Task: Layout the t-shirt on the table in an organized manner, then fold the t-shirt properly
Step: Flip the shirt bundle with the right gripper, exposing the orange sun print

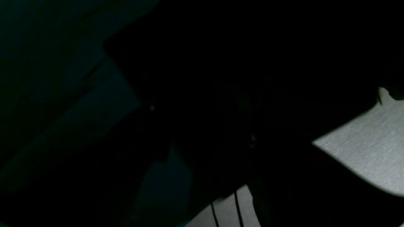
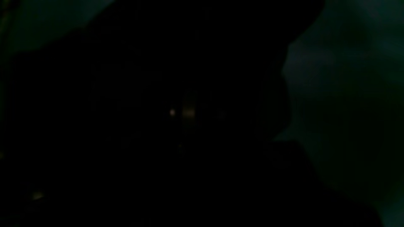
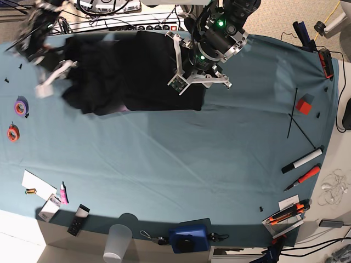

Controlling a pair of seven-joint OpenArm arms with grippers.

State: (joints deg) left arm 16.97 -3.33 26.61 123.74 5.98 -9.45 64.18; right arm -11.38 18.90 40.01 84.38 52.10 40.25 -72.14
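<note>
A wide tabletop covered with teal-blue cloth fills the base view. Behind its far edge there are cables and white equipment; at the right side the floor is pale.

The t-shirt lies at the far edge of the tabletop, left of the middle, as a black, partly bunched mass. A small pale-purple bit shows under its near edge.

The left end effector stands over the right end of the t-shirt, with its white fingers spread apart; whether they hold the fabric I cannot tell. The right end effector is at the left end of the t-shirt and is blurred, so I cannot tell how far it is open or if it grips the cloth. Both wrist views are almost fully dark.

The middle and near part of the cloth is open. Small things stay along the edges: a purple tape roll and an orange tape roll at the left, a red block and markers at the right, a plastic cup and a blue device at the near edge.
</note>
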